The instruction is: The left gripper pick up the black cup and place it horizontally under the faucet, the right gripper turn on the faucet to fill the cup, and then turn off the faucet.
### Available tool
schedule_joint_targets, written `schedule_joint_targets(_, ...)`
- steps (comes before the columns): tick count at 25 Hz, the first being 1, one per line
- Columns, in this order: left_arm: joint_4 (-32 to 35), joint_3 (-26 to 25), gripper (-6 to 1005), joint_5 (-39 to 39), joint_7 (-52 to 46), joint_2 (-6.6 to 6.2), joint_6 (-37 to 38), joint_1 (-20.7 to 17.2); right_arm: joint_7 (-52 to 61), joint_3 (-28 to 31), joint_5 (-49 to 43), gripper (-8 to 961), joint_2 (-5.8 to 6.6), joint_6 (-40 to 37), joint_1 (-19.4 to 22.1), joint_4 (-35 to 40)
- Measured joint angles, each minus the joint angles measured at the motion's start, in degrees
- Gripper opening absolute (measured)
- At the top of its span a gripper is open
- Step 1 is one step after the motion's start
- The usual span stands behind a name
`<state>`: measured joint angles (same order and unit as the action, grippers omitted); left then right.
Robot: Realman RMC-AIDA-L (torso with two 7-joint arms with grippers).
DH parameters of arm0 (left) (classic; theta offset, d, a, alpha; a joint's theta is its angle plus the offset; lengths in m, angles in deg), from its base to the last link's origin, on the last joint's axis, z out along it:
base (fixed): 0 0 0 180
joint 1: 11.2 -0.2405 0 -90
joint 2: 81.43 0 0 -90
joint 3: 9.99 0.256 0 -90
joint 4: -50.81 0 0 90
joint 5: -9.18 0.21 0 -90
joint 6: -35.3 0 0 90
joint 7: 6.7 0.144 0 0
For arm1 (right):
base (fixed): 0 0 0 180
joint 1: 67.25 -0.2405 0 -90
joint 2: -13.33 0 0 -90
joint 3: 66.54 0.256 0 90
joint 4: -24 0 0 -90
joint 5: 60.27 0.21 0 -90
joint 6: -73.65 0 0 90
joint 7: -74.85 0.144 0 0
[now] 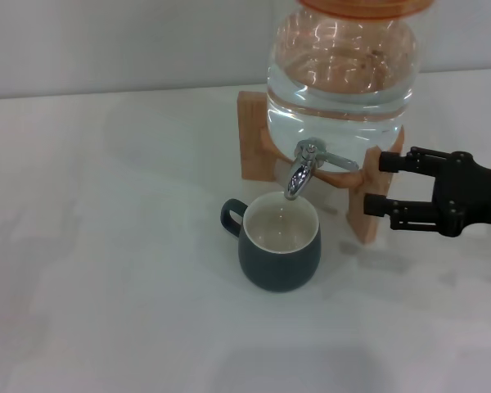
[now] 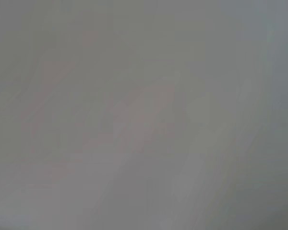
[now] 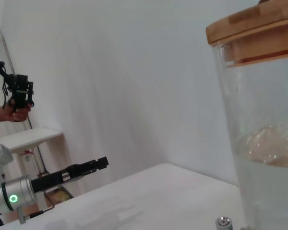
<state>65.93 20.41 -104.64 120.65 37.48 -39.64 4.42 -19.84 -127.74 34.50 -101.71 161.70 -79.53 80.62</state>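
We take the clear glass water jar [image 1: 341,70] with its wooden lid, resting in a light wooden stand [image 1: 254,135], as our landmark. At the front of the jar, low on its belly, sits the small shiny chrome faucet [image 1: 304,169], its spout pointing down and its lever reaching out to the jar's right side. Directly below this spout stands the small rounded black cup [image 1: 280,241] with a cream-white inside; it is upright on the white table [image 1: 106,286], close in front of the stand, and its loop handle points to the jar's left. Whether there is water in the cup we cannot tell. To the right of the jar, near the stand's right leg, hangs the long boxy black right gripper [image 1: 390,183]; its two parallel jaws point toward the faucet lever and stand wide apart, holding nothing and not touching the lever. The left gripper [image 3: 100,162] appears only in the right wrist view (far off from the jar, beyond the table edge), on a silver-grey arm with a small green light [image 3: 13,198]; its black fingers stand partly open and hold nothing.
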Motion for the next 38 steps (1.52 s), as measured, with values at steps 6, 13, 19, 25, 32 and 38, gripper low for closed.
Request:
schedule_joint_targets(6,0.0,0.0,610,-0.1,0.0,0.0,0.1,0.0,1.8,-3.3,0.0,826,0.0,-3.3,-0.4,2.0)
schedule_joint_targets(13,0.0,0.0,609,-0.2,0.1,0.0,0.3,0.1,2.4,-6.0,-0.1,826,0.06,-3.4,-0.6,3.9)
schedule_joint_targets(19,0.0,0.0,609,-0.2,0.1,0.0,0.4,0.4,2.9,-8.3,-0.1,826,0.08,-2.6,-0.6,5.6)
schedule_joint_targets(25,-0.2,0.0,609,-0.2,0.2,0.03,0.5,0.4,3.4,-10.3,-0.2,825,0.09,-1.8,-0.5,7.1)
schedule_joint_targets(32,-0.5,0.0,609,-0.1,0.3,0.08,0.5,0.2,3.4,-10.4,-0.2,825,0.19,-1.4,-0.1,7.2)
schedule_joint_targets(38,-0.5,0.0,609,-0.1,0.3,0.09,0.5,-0.1,3.0,-9.5,-0.2,823,0.34,2.6,0.8,7.3)
